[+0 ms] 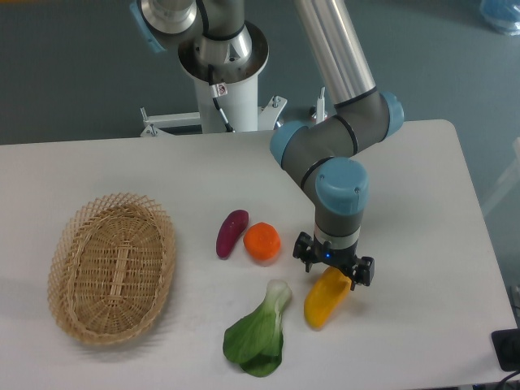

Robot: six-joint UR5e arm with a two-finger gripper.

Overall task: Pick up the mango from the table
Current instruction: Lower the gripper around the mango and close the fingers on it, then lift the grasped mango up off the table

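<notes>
The mango (323, 301), a yellow oval fruit shading to orange at its upper end, lies on the white table (422, 195) right of centre near the front. My gripper (332, 270) hangs directly over the mango's upper end, pointing down, its dark fingers spread to either side of that end. The fingers stand open and nothing is held between them. The mango's top tip is partly hidden behind the gripper.
A round orange (262, 241) sits just left of the gripper, with a purple eggplant-like piece (231, 232) beside it. A leafy green vegetable (260, 333) lies left of the mango. A wicker basket (112, 266) stands at the left.
</notes>
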